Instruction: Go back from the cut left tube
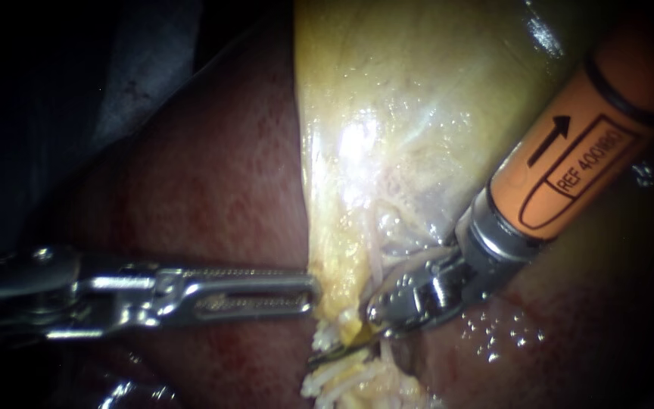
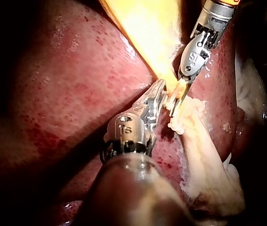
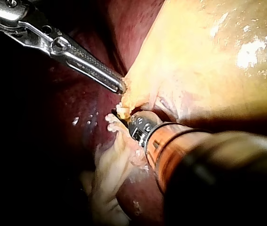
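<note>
The slim silver left tool (image 1: 312, 292), its jaws clamped on the near edge of the pale yellow gallbladder (image 1: 387, 113), holds it taut. The orange-shafted right tool (image 1: 342, 350) lies against the cut pale tube (image 1: 348, 329) just right of that grip. Whether it is apart or together cannot be told.

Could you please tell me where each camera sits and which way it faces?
Endoscope: close to the tissue, facing the gallbladder; left instrument enters from left, right instrument from upper right.
Left wrist: on the left arm, looking along its own shaft toward the gallbladder.
Right wrist: on the right arm, looking along its orange shaft.
Shared: both instruments meeting at the gallbladder's edge.
</note>
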`<action>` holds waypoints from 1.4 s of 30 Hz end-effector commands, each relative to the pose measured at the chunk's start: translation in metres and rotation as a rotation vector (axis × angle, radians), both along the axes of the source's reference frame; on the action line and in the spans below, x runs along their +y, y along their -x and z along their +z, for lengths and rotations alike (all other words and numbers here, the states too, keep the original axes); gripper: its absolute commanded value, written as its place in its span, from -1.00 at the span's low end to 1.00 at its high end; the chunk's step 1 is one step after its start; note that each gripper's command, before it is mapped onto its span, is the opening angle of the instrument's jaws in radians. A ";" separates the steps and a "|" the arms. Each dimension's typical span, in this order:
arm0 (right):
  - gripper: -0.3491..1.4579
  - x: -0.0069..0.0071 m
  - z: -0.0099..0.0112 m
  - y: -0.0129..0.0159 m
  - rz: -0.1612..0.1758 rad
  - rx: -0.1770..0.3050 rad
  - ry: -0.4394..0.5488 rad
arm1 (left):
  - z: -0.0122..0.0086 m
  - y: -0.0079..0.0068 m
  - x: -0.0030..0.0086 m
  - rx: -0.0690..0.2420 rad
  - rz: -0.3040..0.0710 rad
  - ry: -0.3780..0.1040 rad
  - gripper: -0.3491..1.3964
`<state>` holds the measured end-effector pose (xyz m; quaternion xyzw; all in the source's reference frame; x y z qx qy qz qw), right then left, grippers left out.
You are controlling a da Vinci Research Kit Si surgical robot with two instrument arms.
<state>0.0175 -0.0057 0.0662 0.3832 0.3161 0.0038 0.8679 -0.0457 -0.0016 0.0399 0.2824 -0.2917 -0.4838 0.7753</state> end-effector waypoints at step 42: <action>-0.13 0.0015 -0.0013 0.0017 0.023 0.006 0.014 | 0.0002 -0.0003 0.0001 -0.001 0.002 0.000 -1.00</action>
